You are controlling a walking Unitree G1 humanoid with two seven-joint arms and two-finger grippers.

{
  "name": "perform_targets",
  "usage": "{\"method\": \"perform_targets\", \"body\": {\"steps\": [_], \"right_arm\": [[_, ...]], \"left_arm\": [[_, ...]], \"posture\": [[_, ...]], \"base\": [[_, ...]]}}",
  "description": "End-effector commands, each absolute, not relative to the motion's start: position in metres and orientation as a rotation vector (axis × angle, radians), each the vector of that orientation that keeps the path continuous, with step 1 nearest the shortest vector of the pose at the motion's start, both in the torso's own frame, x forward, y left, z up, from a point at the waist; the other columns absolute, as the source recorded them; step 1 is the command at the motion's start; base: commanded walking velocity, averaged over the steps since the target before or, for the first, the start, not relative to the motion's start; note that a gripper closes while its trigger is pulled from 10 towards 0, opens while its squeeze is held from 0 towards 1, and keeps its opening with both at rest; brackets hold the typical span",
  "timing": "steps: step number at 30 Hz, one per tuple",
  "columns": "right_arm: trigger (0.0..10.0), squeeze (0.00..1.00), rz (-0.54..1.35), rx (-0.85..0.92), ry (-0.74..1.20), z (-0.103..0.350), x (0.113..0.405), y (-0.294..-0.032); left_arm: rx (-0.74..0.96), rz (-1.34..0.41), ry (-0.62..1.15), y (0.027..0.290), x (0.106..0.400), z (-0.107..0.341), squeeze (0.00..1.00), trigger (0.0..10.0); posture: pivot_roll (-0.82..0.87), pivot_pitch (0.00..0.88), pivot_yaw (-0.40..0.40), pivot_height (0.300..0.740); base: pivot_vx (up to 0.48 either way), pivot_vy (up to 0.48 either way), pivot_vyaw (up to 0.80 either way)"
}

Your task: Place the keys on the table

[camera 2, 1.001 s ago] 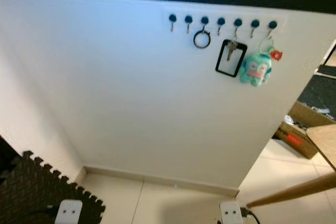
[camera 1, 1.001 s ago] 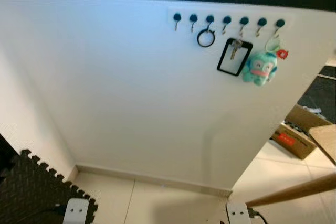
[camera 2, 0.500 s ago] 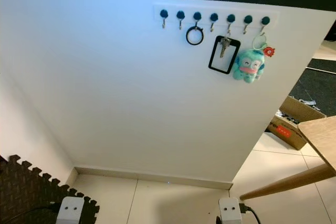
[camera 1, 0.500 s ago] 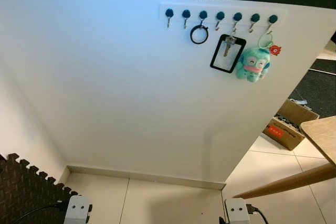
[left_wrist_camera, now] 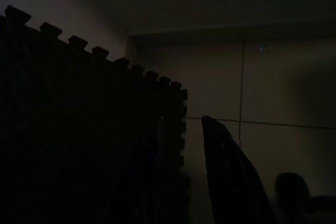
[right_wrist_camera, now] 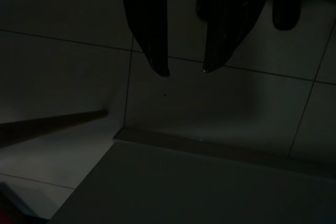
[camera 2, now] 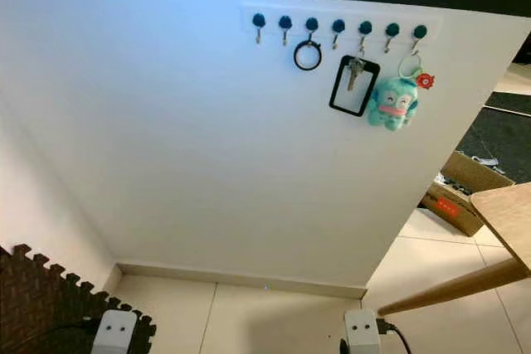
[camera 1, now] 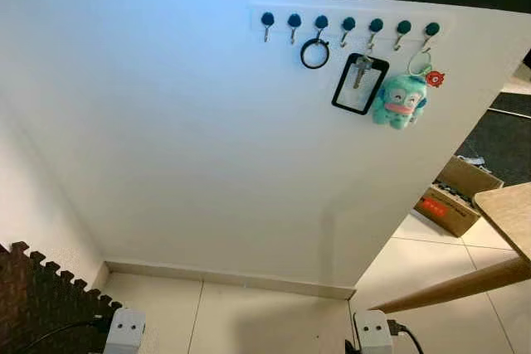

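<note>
A silver key in a black rectangular holder (camera 1: 359,82) hangs from a rail of blue-knobbed hooks (camera 1: 348,24) high on the white wall. Beside it hang a black ring (camera 1: 314,54) and a teal plush keychain (camera 1: 401,101) with a red tag. A corner of the wooden table (camera 1: 508,211) shows at the right, its slanted leg (camera 1: 448,289) below. My right gripper (right_wrist_camera: 185,71) hangs low over the tiled floor, open, with nothing between its fingers. My left gripper (left_wrist_camera: 184,129) hangs in the dark by a foam mat; one black finger (left_wrist_camera: 226,177) can be made out.
A dark interlocking foam mat (camera 1: 37,300) covers the floor at the lower left. A cardboard box (camera 1: 452,201) stands on the tiles behind the table, with a dark rug (camera 1: 506,134) beyond it. A pale skirting (camera 1: 224,279) runs along the wall's foot.
The whole picture shifted as the camera moved during the first half second; since then it has held almost still. Nothing on the hooks has moved.
</note>
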State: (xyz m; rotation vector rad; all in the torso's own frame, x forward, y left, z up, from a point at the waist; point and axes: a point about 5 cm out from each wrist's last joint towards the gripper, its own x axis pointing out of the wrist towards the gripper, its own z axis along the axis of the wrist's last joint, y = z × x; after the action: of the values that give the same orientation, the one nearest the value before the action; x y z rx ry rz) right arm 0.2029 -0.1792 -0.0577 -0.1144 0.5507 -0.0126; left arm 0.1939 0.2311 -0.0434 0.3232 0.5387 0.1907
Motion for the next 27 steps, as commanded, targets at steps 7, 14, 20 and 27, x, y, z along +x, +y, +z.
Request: {"method": "perform_targets", "body": {"steps": [7,14,20,27], "right_arm": [[10.0,0.00,-0.020,-0.115,0.587,-0.064,0.193,-0.181],[10.0,0.00,-0.019,-0.115,0.591,-0.064,0.192,-0.181],[10.0,0.00,-0.017,-0.115,0.589,-0.064,0.193,-0.181],[10.0,0.00,-0.004,-0.122,0.544,-0.058,0.201,-0.179]], "left_arm": [[0.323,0.175,0.573,0.227,0.186,-0.051,0.00,10.0],[0.309,0.190,0.570,0.227,0.186,-0.051,0.00,10.0],[0.312,0.197,0.561,0.228,0.187,-0.049,0.00,10.0],[0.325,0.208,0.506,0.233,0.199,-0.039,0.00,10.0]], "posture": [[0.06,0.118,-0.015,0.740],[0.06,0.119,-0.014,0.740],[0.06,0.122,-0.014,0.740],[0.06,0.123,-0.010,0.740]], "base": [[0.000,-0.480,0.00],[0.000,-0.054,0.00],[0.000,0.000,0.00],[0.000,0.000,0.00]]}}
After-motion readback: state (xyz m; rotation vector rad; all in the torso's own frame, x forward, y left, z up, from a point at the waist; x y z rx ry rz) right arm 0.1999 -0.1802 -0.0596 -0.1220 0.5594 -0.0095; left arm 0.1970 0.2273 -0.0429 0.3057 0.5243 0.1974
